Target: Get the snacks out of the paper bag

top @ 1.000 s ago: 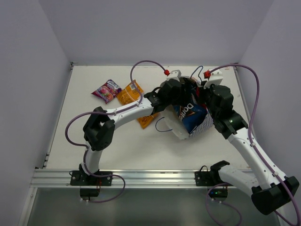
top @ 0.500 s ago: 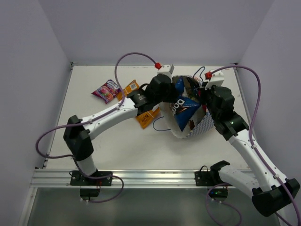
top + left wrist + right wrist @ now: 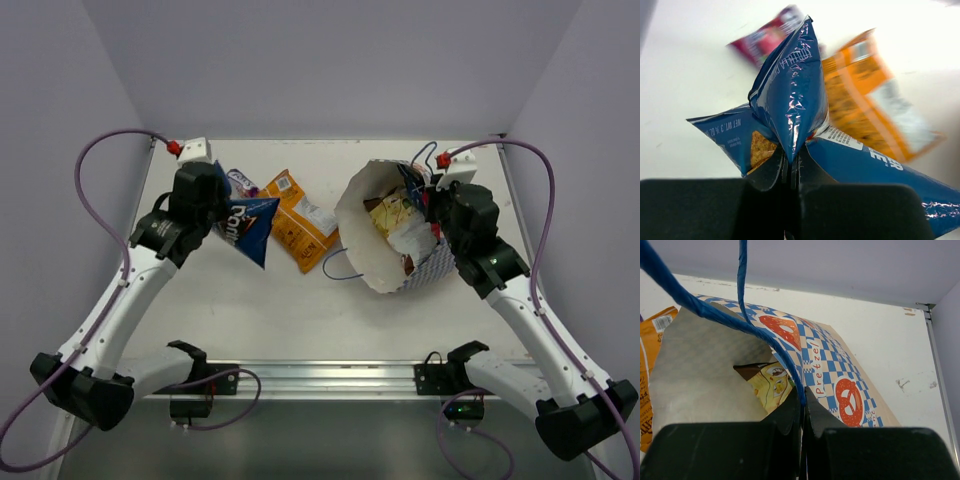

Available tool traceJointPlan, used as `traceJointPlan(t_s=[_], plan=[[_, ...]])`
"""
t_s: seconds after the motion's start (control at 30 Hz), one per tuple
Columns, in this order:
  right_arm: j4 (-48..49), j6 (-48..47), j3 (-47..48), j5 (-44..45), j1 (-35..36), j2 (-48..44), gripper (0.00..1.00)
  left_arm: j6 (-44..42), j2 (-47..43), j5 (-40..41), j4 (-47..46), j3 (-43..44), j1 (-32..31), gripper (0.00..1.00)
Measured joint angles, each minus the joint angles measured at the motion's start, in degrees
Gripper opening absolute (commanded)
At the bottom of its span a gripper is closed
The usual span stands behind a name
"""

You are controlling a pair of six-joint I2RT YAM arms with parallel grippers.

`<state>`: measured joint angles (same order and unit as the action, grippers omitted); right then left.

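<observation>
My left gripper [image 3: 224,214] is shut on a dark blue chip packet [image 3: 248,228] and holds it above the table's left side, well clear of the paper bag. The left wrist view shows the jaws [image 3: 794,160] pinching a fold of that blue packet [image 3: 790,100]. The checked paper bag [image 3: 420,272] lies tilted at the right, mouth open toward the upper left, with a yellow-white packet [image 3: 392,215] inside. My right gripper [image 3: 432,200] is shut on the bag's blue cord handle [image 3: 765,335]; its wrist view shows the jaws [image 3: 803,402] closed on the cord beside the yellow packet [image 3: 771,385].
An orange packet [image 3: 300,225] lies on the table between the blue packet and the bag. A purple-pink packet [image 3: 240,182] lies partly hidden behind my left gripper. The bag's other cord loop [image 3: 340,265] rests on the table at its left.
My left arm has drawn the dark blue packet out of the bag and swung it far to the left. The bag's mouth now stands open. The right gripper has kept its hold.
</observation>
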<state>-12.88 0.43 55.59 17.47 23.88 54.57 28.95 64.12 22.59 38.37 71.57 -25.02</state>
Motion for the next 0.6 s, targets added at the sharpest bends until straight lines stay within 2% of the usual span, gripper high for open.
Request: traceJointPlan(t_s=[0.17,0.27,0.3,0.4,0.43,0.5,0.53,0.6], plan=[[-0.20,0.00,0.00,-0.09,0.00,-0.35,0.00,-5.53,4.39,-0.28,-0.13,-11.21,13.22,0.00],[-0.28,0.00,0.00,-0.15,0.00,-0.35,0.00,-6.49,11.54,-1.86,-0.94,-13.46,19.15,0.00],[-0.28,0.00,0.00,-0.22,0.00,-0.35,0.00,-6.47,13.77,-2.27,-1.62,-13.46,20.11,0.03],[-0.31,0.00,0.00,-0.46,0.00,-0.35,0.00,-6.19,20.59,-4.24,-4.94,-12.90,21.14,0.27],[-0.28,0.00,0.00,-0.50,0.00,-0.35,0.00,-5.99,22.62,-5.38,-5.70,-12.33,21.14,0.42],[-0.28,0.00,0.00,-0.52,0.00,-0.33,0.00,-5.46,25.16,-8.02,-6.58,-10.71,21.14,0.63],[-0.31,0.00,0.00,-0.57,0.00,-0.33,0.00,-4.70,25.49,-9.79,-7.30,-10.16,21.14,0.86],[-0.28,0.00,0.00,-0.72,0.00,-0.33,0.01,-3.50,24.83,-13.09,-8.26,-9.38,20.94,0.95]])
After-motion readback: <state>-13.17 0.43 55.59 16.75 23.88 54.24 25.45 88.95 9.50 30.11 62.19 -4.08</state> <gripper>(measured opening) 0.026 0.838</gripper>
